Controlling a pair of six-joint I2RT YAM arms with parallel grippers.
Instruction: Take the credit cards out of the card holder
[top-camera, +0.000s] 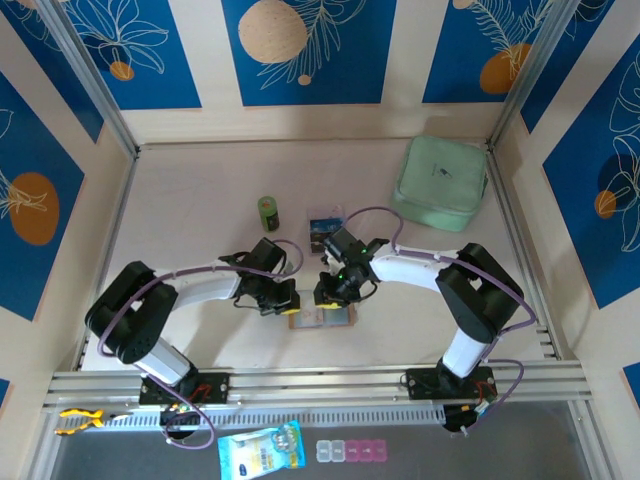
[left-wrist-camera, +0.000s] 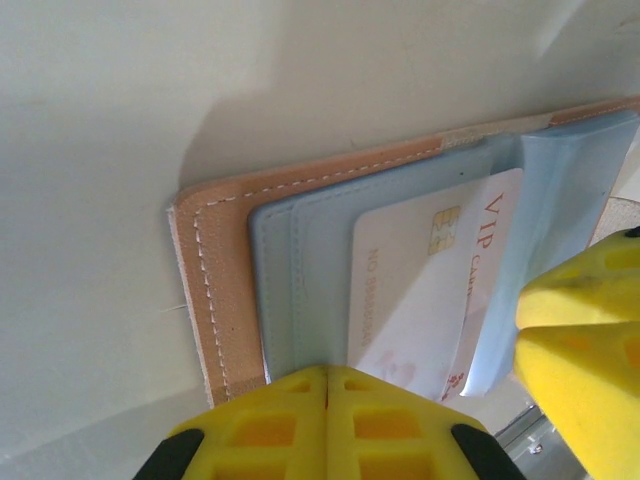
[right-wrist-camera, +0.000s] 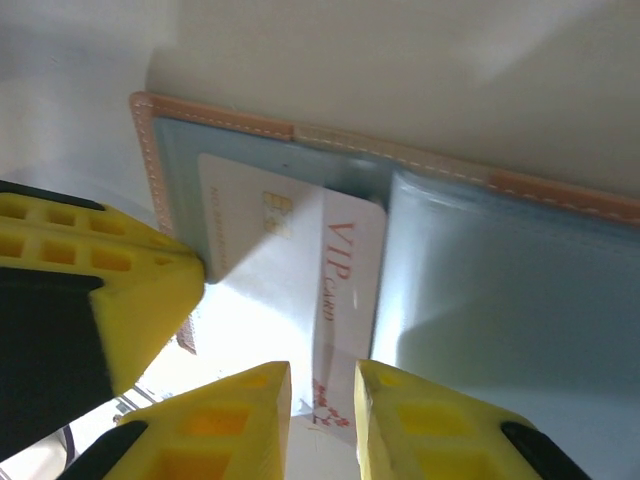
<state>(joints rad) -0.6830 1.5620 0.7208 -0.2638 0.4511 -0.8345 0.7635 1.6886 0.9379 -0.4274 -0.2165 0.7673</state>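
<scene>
The card holder (top-camera: 322, 319) lies open on the table, tan rim (left-wrist-camera: 215, 290) outside and grey-blue pockets (right-wrist-camera: 520, 300) inside. A pale pink credit card (left-wrist-camera: 420, 280) printed "VIP card" sticks partway out of a pocket, its face showing (right-wrist-camera: 300, 260). My left gripper (left-wrist-camera: 327, 375) is shut, its tips at the holder's left end. My right gripper (right-wrist-camera: 322, 390) stands with a narrow gap between its jaws. The card's flowered end lies under that gap, not pinched. A small dark-blue item sits on the table behind the grippers.
A small green bottle (top-camera: 268, 212) stands behind the left gripper. A mint-green case (top-camera: 440, 183) lies at the back right. Both grippers (top-camera: 283, 298) (top-camera: 330, 295) work close together, and the left one's yellow finger (right-wrist-camera: 90, 290) crowds the right wrist view.
</scene>
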